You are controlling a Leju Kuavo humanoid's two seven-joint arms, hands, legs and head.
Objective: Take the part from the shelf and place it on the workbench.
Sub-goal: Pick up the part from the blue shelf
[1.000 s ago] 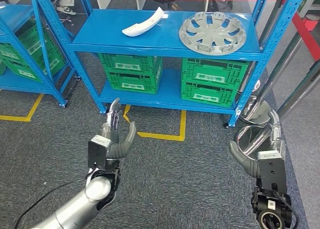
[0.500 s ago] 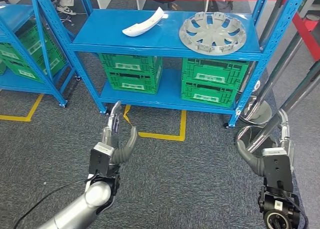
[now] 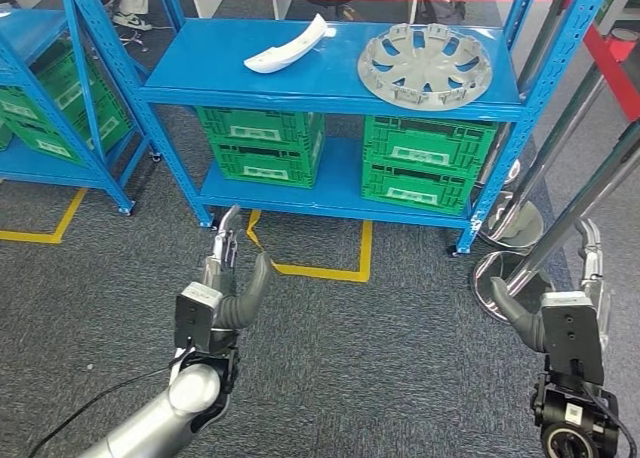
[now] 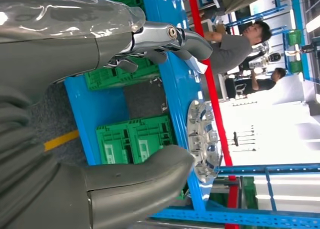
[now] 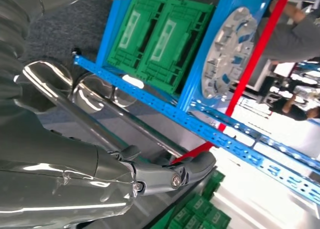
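Observation:
On the blue shelf [image 3: 226,73] lie two parts: a white curved trim piece [image 3: 287,46] toward the left and a silver wheel cover [image 3: 424,64] toward the right. The wheel cover [image 4: 202,141] also shows in the left wrist view, and again as a grey disc [image 5: 226,51] in the right wrist view. My left hand [image 3: 226,278] is raised over the carpet in front of the shelf, fingers straight and apart, holding nothing. My right hand [image 3: 562,293] hangs low at the far right, well short of the shelf, fingers apart and empty.
Green crates [image 3: 264,143] [image 3: 423,163] fill the lower shelf. A second blue rack [image 3: 45,88] stands at the left. Yellow floor tape [image 3: 324,268] marks the carpet. Chrome posts with round bases [image 3: 521,223] stand close by my right hand. People [image 4: 234,44] stand beyond the shelf.
My right hand has drifted right and down, away from the chrome bases. My left hand has sunk slightly. The shelf and parts stay put.

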